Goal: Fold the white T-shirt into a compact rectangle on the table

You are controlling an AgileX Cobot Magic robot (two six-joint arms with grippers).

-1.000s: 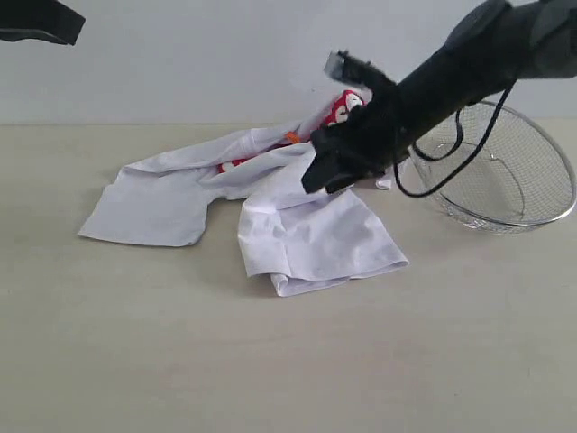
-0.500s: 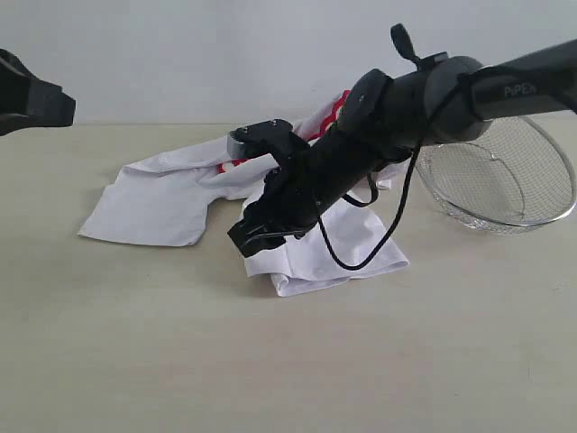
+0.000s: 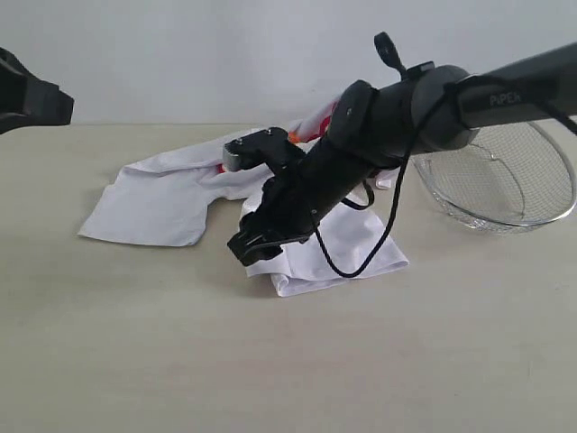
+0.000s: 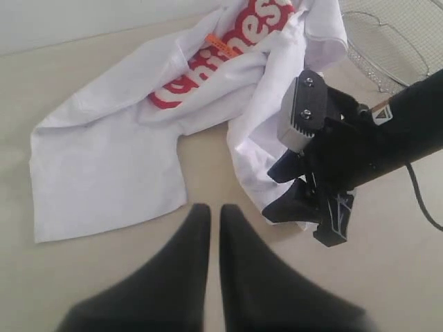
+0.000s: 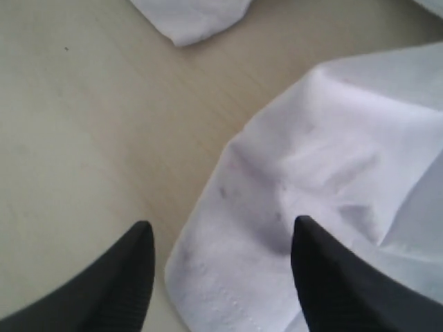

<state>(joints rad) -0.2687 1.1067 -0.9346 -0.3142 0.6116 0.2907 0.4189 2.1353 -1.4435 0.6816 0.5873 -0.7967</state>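
Right pincer [image 3: 249,247], fingers spread apart and empty, low over the cloth edge on the side away from the basket [image 3: 527,216]; in the right wrist view, one finger above bare table, the other above a rumpled white corner. Left pincer [image 4: 209,214] pressed together on nothing, held up well away from the basket, past the shirt's flat end.

White T-shirt [image 3: 162,203] lying crumpled on the table [image 3: 270,379], just beside the basket and stretching away from it. Bunched and doubled over near the basket, flatter farther off. Red lettering [image 4: 228,55] and orange neck tag [image 4: 218,45] showing among the folds nearest the basket.

Looks like the opening step: no fold made, shirt not yet spread flat. Probably lining up a grab on that doubled corner. Calls for a short drop, one finger slid under the hem, a firm close on a single layer if possible, then a pull away from the basket to open the cloth out. Risk of pinching several layers together and dragging the whole heap.

Pale beige tabletop, smooth, faint grain, plenty of free space on every side away from the basket. Plain pale wall [image 3: 180,54] behind, soft even light.
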